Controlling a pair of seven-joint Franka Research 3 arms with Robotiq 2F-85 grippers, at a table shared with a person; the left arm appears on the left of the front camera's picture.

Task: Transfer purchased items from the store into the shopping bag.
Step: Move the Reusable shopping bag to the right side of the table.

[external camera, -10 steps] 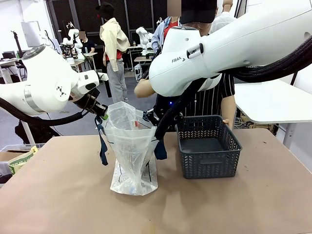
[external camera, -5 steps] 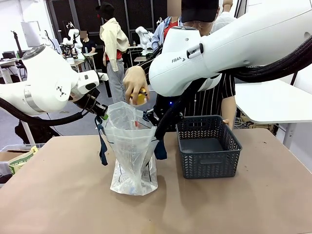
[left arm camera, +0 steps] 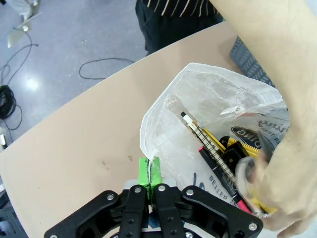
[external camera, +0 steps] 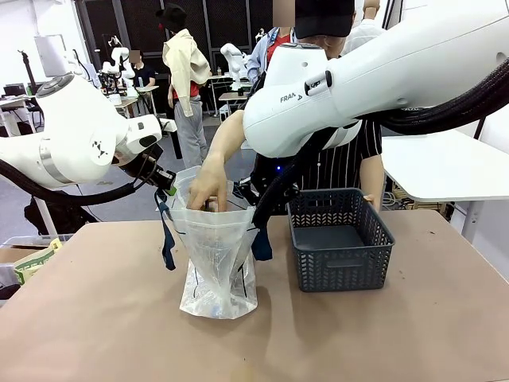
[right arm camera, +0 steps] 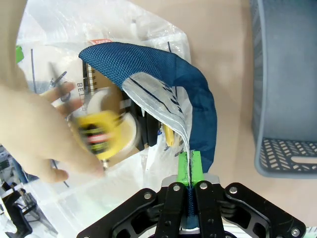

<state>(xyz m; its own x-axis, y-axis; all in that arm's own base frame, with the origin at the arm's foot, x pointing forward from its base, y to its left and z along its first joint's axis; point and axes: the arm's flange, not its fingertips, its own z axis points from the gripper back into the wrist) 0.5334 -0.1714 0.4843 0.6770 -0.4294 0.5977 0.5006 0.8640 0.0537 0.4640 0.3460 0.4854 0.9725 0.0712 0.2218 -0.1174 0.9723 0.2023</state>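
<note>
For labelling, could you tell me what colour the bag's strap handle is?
Strap handle: navy blue, best in the right wrist view.

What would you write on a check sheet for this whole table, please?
Surface: brown table, no spills seen.
Job's things: clear shopping bag upright with items inside; a person's hand in its mouth with a yellow tape measure; grey basket beside the bag.
Clutter: printed packet at the left edge.
Grippers: left gripper shut on the bag's rim; right gripper shut on its blue handle.
Cables: black hoses along the arms; loose cable on the floor.
Surroundings: other people and tables behind.
</note>
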